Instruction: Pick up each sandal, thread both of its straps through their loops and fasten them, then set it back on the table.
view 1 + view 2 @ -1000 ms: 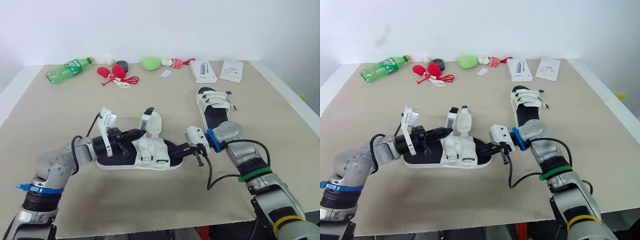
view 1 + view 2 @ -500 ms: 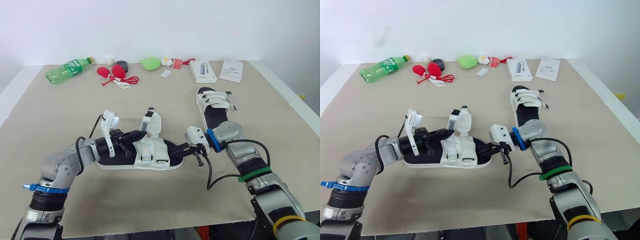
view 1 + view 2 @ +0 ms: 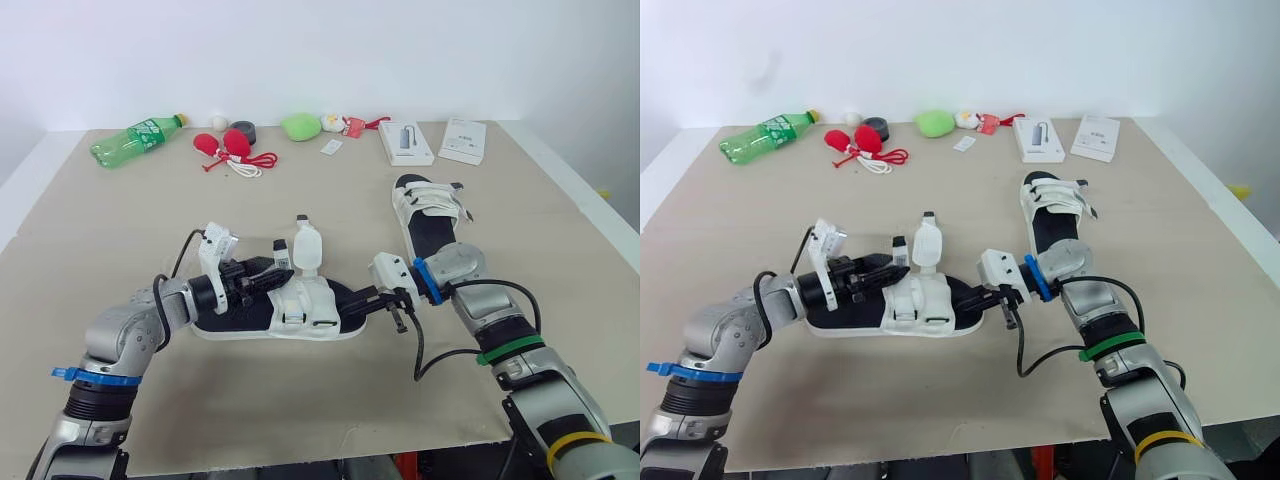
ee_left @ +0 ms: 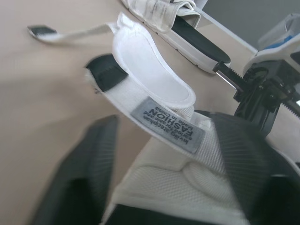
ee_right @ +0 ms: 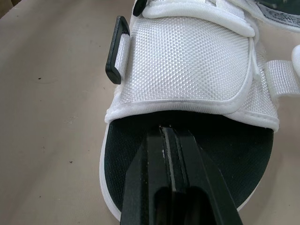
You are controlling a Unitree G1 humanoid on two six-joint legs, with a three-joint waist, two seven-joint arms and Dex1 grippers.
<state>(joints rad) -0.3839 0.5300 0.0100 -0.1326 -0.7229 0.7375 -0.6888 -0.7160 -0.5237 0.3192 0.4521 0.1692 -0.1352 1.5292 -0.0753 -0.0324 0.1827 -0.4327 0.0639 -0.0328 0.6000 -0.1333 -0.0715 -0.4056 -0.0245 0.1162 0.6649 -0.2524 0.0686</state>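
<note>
A white sandal with a black footbed (image 3: 285, 312) lies on the table in the middle. Its heel strap (image 3: 308, 247) is sagging and loose, a grey label (image 4: 168, 125) on it. My left gripper (image 3: 266, 277) is open at the heel side, its fingers (image 4: 89, 164) spread on either side of the strap band without touching it. My right gripper (image 3: 370, 299) is shut, its tips (image 5: 171, 136) resting on the bare footbed at the toe end, just below the front upper. A second sandal (image 3: 431, 214) with both straps closed lies further back on the right.
Along the table's far edge lie a green bottle (image 3: 135, 140), red objects with a cord (image 3: 232, 148), a black roll (image 3: 243, 130), a green lump (image 3: 300, 126) and two white boxes (image 3: 406, 142) (image 3: 463, 140). The right forearm lies beside the second sandal.
My left gripper has opened and let go of the heel strap, after shifting slightly toward the sandal. The strap has sagged lower and to the left. The right gripper has not moved.
</note>
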